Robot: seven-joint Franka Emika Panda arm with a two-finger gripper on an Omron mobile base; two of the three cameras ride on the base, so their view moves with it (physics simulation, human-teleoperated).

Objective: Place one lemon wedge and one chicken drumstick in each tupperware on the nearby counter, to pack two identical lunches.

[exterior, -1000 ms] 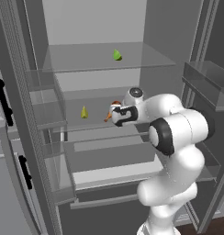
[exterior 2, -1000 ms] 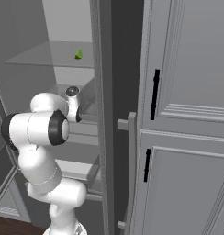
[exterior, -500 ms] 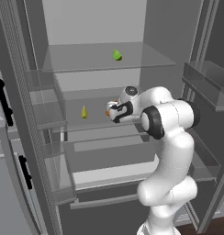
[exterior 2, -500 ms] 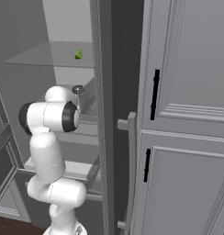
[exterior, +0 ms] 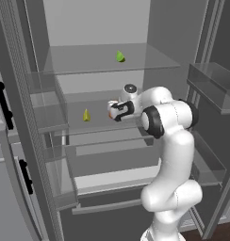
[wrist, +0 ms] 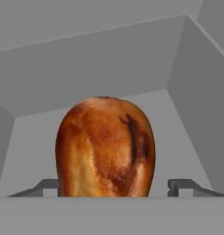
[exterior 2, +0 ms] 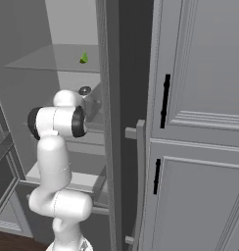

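— Where's the arm got to?

— Reaching into the open fridge (exterior: 102, 28), hand at the middle glass shelf (exterior: 95, 127). The gripper (exterior: 112, 111) points toward the back wall, and there's a bit of orange-brown right at its tip.

— That's the chicken?

— Yes, a chicken drumstick (wrist: 106, 147). In the hand view it stands fat and browned between the two fingertips (wrist: 187, 186), with a dark scorch streak down its right side. The fingers are spread, one to each side of the meat, and there's a gap visible between the right tip and the skin. They aren't pinching it.

— And the lemons?

— One lemon wedge (exterior: 86, 115) sits on that same middle shelf, to the left of the gripper and apart from it. A second, greener lemon wedge (exterior: 119, 57) is on the upper glass shelf (exterior: 107, 59); you can see it from the right side too (exterior 2: 83, 58).

— Any label or brand on anything?

— No writing that I can read. The fridge walls are plain grey, and so are the panelled cabinet doors (exterior 2: 200, 122) beside it, which have black handles (exterior 2: 165, 101).
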